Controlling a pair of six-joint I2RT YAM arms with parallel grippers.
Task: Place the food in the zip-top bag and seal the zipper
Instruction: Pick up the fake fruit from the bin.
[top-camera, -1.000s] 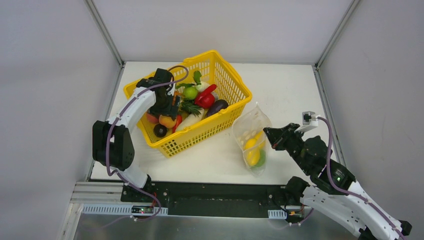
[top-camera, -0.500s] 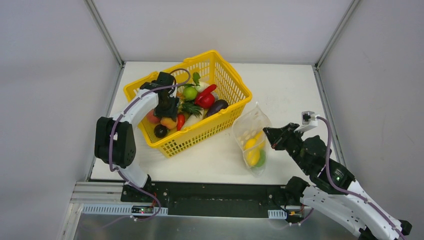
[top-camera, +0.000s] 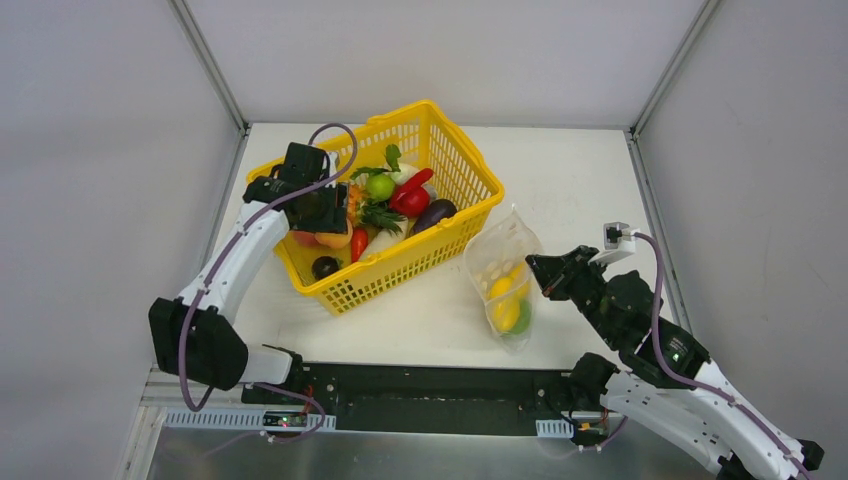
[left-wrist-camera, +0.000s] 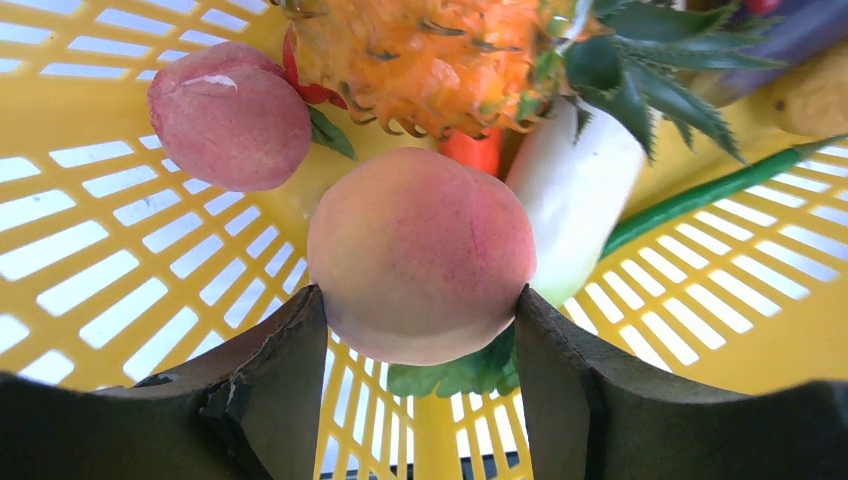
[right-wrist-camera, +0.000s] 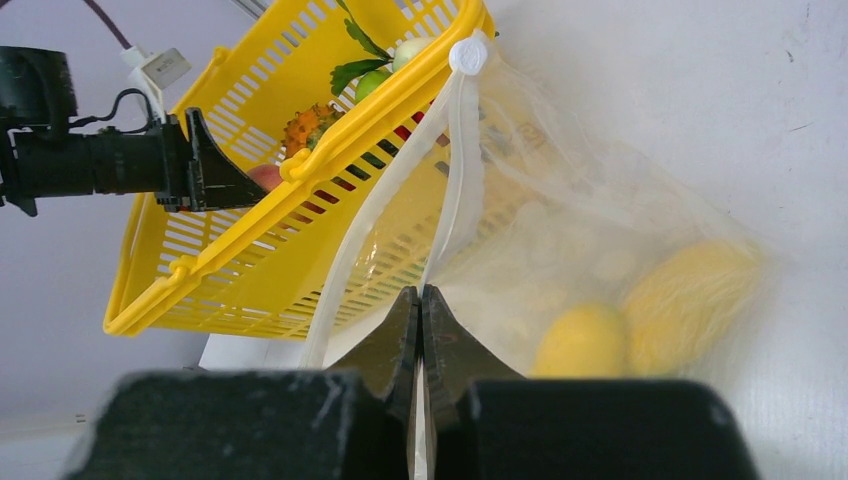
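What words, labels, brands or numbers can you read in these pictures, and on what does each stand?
None can be read.
The zip-top bag carries only white dots, no lettering; the yellow basket and the peach show no markings.

The basket (top-camera: 410, 262) is glossy plastic, the zip-top bag (top-camera: 500, 262) clear film.

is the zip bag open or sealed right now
Open: the zipper strips splay apart in the right wrist view, the right tool pinching the bag rim.
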